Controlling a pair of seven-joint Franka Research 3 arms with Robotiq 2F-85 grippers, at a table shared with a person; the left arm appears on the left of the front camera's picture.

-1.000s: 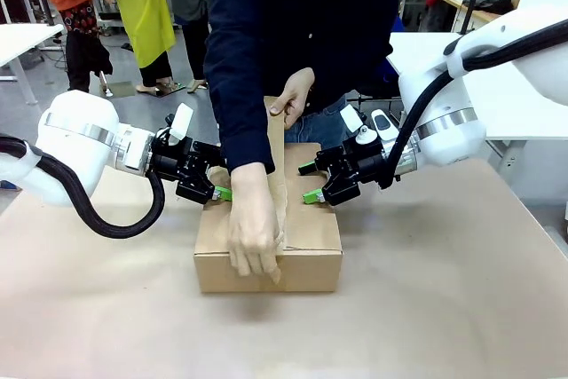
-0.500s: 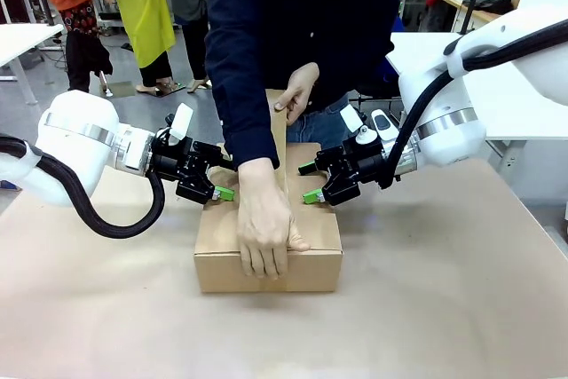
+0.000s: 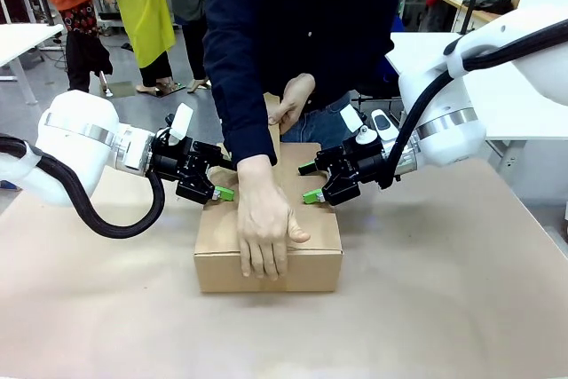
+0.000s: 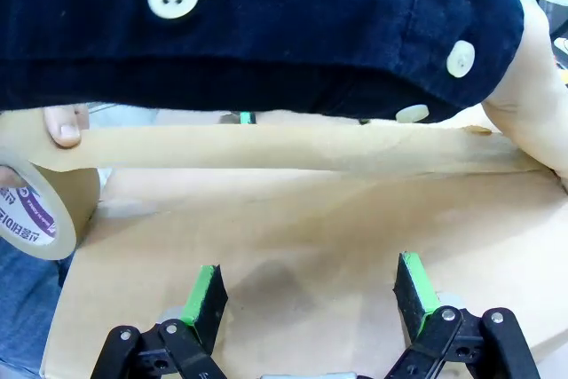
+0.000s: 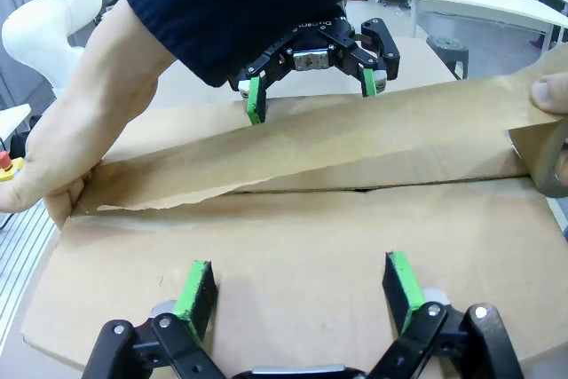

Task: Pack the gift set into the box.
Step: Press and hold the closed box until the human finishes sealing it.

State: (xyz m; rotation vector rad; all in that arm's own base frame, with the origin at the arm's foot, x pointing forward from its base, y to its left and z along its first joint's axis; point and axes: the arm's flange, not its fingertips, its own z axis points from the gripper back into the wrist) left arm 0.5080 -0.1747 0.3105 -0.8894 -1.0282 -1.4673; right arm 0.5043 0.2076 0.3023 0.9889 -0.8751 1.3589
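The box [image 3: 311,268] lies shut in the middle of the table, and the gift set is hidden. A person stretches a brown tape strip [image 5: 355,135] along the top seam. One hand [image 3: 264,228] presses the strip over the near edge, while the other hand [image 3: 291,99] holds the tape roll [image 4: 35,210] behind the box. My left gripper [image 3: 219,189] is open at the box's left top edge, its pads [image 4: 206,290] over the flap [image 4: 293,219]. My right gripper [image 3: 310,183] is open at the right top edge, over the flap [image 5: 293,237]. Across the box, the right wrist view shows the left gripper [image 5: 311,95].
The person stands at the far side, leaning over the box with a dark sleeve [image 4: 266,33] above it. Brown paper covers the table [image 3: 444,308], with free room in front and at both sides. Other people and white tables [image 3: 27,37] are farther back.
The person's near hand has slid over the box's front edge, pressing the tape down. The far hand with the roll has lowered, so the strip lies flatter. Both arms are still.
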